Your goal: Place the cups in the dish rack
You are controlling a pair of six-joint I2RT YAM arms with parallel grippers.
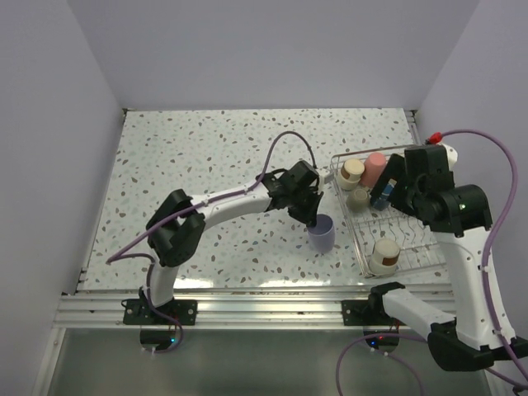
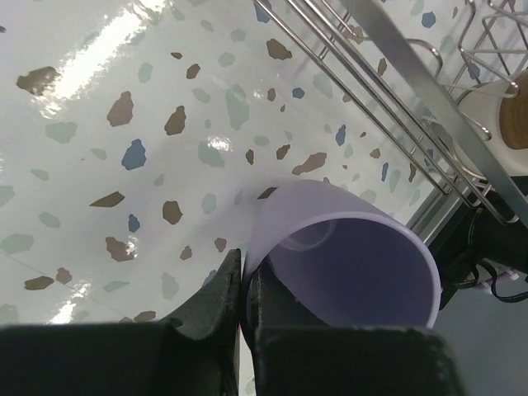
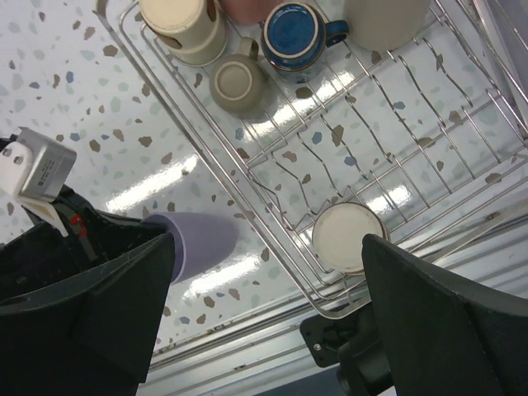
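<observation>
Our left claw is clenching the wall of the lavender cup at its rim, one finger inside and one outside. That cup is resting on the speckled surface just beside the dish rack's left side, toward the near edge. We are holding our right claw spread wide above the rack, where tan cups, a pink cup and a dark blue mug are crowding the far end — another tan cup is sitting at the near corner.

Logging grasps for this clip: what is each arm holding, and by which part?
The left gripper pinches the lavender cup by its rim wall, one jaw inside, one outside. The right gripper holds nothing.
</observation>
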